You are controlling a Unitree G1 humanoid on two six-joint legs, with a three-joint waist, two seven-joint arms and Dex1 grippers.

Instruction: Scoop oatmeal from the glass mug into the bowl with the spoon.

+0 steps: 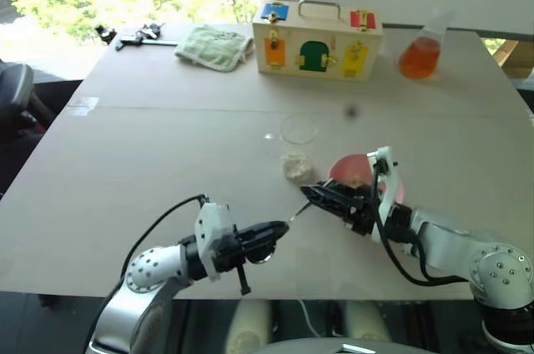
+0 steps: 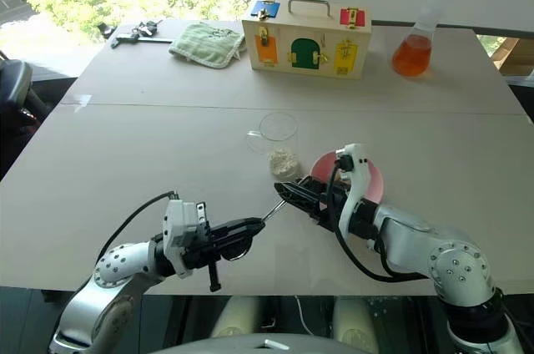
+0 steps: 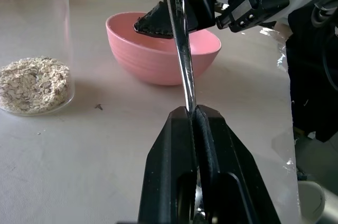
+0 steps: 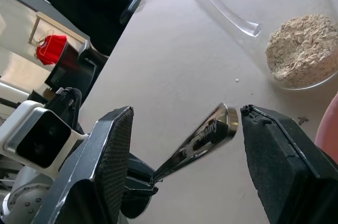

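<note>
While the orange flask (image 1: pixel 420 53) stands far back, a toy box (image 1: pixel 317 39) sits at the back too.

The pale table (image 1: pixel 167 145) carries the glass mug (image 1: pixel 298 147), pink bowl (image 3: pixel 158 49), flask (image 1: pixel 420 52) (orange liquid), latch box (image 1: pixel 317 41) and cloth (image 1: pixel 214 46).

Silver arms, black cables, white-cased wrists, black pincers (image 1: pixel 269 237)
</note>
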